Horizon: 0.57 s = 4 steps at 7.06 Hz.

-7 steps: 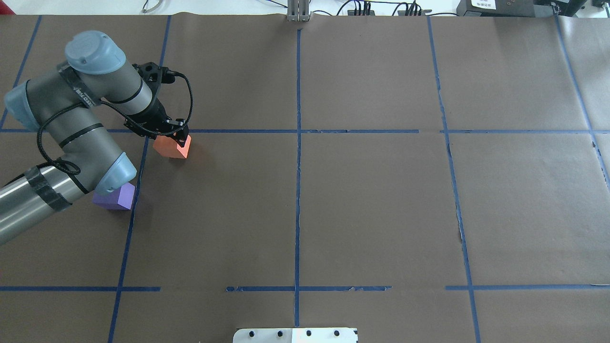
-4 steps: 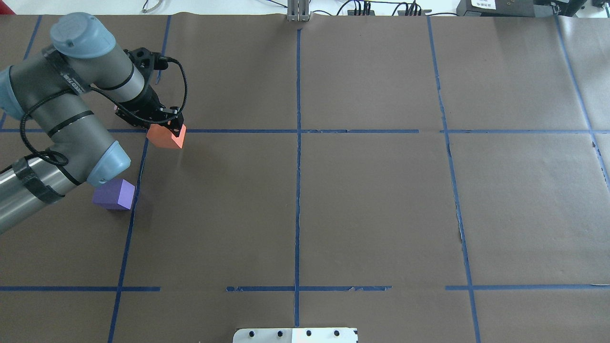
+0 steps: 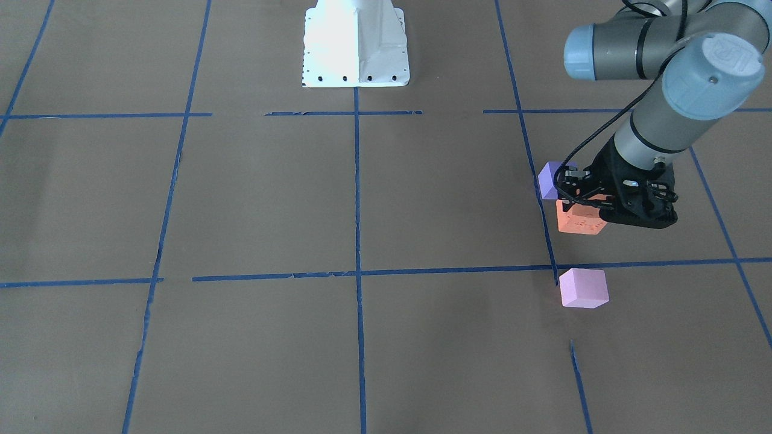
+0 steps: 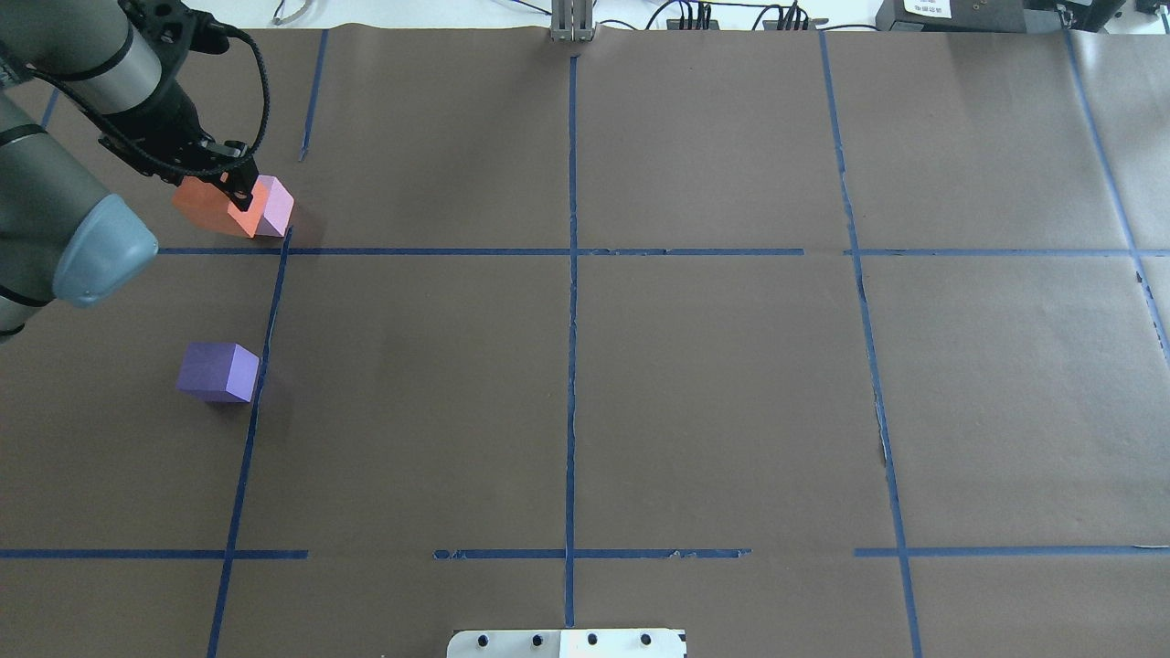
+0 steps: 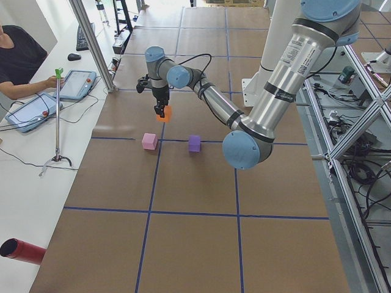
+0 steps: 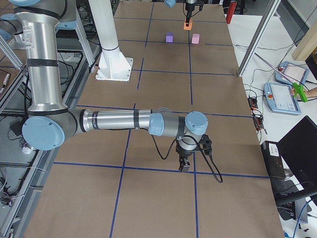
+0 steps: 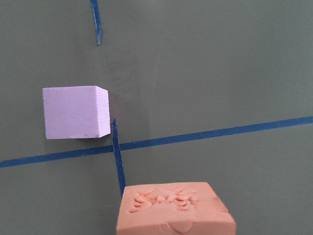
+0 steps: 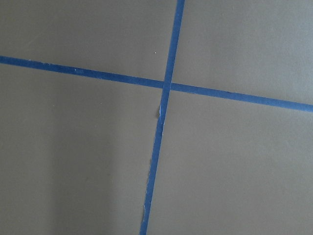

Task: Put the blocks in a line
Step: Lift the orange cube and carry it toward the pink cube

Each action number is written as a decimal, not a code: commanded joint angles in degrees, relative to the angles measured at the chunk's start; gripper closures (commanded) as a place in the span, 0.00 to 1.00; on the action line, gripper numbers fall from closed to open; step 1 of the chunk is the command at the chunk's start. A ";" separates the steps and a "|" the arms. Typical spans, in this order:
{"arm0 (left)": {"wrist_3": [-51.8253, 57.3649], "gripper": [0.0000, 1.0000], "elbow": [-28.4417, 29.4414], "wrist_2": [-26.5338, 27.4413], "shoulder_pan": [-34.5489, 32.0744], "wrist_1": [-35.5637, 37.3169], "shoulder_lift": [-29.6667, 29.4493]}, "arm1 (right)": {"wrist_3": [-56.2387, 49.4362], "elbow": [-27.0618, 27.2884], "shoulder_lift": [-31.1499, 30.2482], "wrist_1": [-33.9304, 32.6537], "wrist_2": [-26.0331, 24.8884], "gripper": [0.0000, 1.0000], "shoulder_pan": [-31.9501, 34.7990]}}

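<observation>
My left gripper (image 4: 230,194) is shut on the orange block (image 4: 206,208) and holds it above the table, as the exterior left view (image 5: 163,113) shows. The pale pink block (image 4: 277,206) rests on the table just beyond a tape crossing, partly covered by the orange block in the overhead view; the left wrist view shows it (image 7: 73,112) ahead and left of the orange block (image 7: 175,210). The violet-purple block (image 4: 218,372) sits alone nearer the robot. In the front view the purple (image 3: 549,179), orange (image 3: 580,221) and pink (image 3: 582,288) blocks are seen. My right gripper (image 6: 184,166) hovers low far off; I cannot tell whether it is open.
Brown paper with a blue tape grid (image 4: 571,251) covers the table. The white robot base plate (image 3: 356,45) stands at the near middle edge. An operator (image 5: 18,58) with tablets (image 5: 76,82) sits beyond the far edge. Cables (image 4: 695,14) lie along that edge.
My left arm has carried the orange block up and away toward the far left, next to the pink block. The purple block, partly covered by the arm before, now shows fully.
</observation>
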 commanded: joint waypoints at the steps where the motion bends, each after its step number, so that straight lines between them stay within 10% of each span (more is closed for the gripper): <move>1: 5.50 1.00 0.47 -0.21 -1.28 -1.89 3.67 | 0.01 0.09 0.00 0.00 0.00 0.00 0.00; 4: 4.46 1.00 5.46 -0.83 -0.92 -3.04 3.42 | 0.01 0.00 0.00 0.00 0.00 0.00 0.00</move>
